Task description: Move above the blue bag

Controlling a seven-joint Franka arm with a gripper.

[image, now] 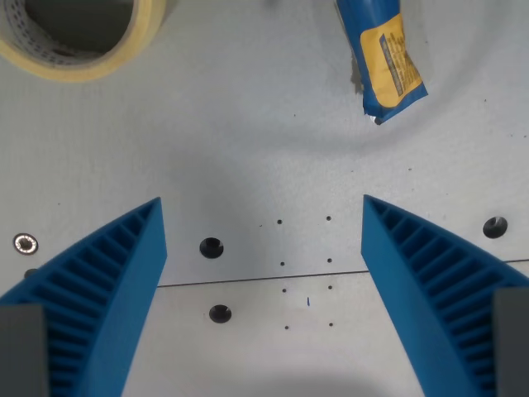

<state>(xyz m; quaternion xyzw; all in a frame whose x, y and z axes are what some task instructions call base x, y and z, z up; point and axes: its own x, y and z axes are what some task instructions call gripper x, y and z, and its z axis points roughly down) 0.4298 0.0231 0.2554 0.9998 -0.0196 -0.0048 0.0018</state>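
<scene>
Tool (262,217) wide, empty; blue bag (382,56) ahead, toward wrist view's right.

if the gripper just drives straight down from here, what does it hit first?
Probably bare table. The open gripper has nothing between its fingers. The blue bag lies toward the wrist view's upper right, the tape roll upper left, both seemingly outside that line.

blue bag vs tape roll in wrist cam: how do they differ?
Shape: the blue bag is a flat elongated packet; the tape roll is a ring with an open centre.
Colour: the bag is blue with a yellow label; the roll is pale cream.
Place: the bag lies at top, toward the wrist view's right; the roll sits in the top left corner.
Shared: both rest on the grey table, cut off by the top edge, well clear of the open gripper.
</scene>
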